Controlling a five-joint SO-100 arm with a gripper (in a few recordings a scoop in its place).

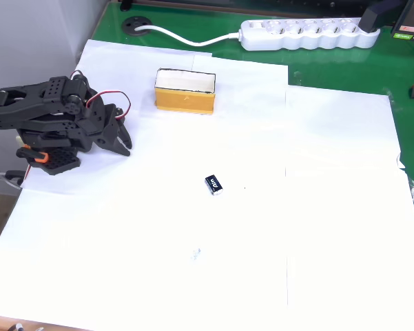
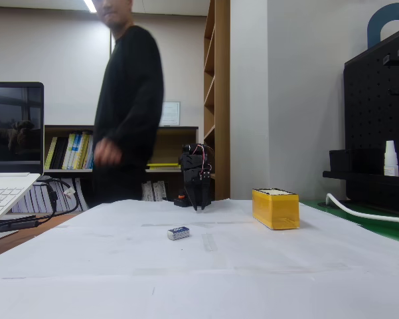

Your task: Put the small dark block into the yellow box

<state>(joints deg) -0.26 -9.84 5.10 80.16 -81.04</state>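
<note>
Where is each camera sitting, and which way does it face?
Overhead view: above the table, looking down; the folded black arm with its gripper lies at left.
Fixed view: at table height opposite the arm, facing its gripper; a person stands behind.
Both show the tiny black lettered block and mustard-yellow rectangular box.

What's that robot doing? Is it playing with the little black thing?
Not yet. The black robot arm sits folded at the left edge of the white paper in the overhead view, its gripper pointing down and holding nothing. The small dark block lies alone in the middle of the paper. The yellow box waits farther back, near the white power strip. In the fixed view, a person in black stands behind the table, not touching anything.
</note>
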